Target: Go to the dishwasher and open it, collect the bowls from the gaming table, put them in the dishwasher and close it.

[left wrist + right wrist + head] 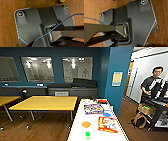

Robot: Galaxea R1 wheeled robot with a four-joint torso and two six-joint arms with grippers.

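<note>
Head camera high over gaming table (75, 129); wrist cameras apparently facing floor (7, 25).

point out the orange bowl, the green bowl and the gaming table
orange bowl (86, 124), head view, middle of the bowl
green bowl (87, 134), head view, its top
gaming table (76, 129), head view, bare white top left of the bowls

Orange bowl (86, 124) and green bowl (87, 134) on gaming table (75, 129), beside board-game boxes (107, 124); person (152, 84) at right.

Yellow-topped table (47, 102) left, teal pillar (117, 77) ahead, person (152, 82) right on wooden floor (50, 127).
</note>
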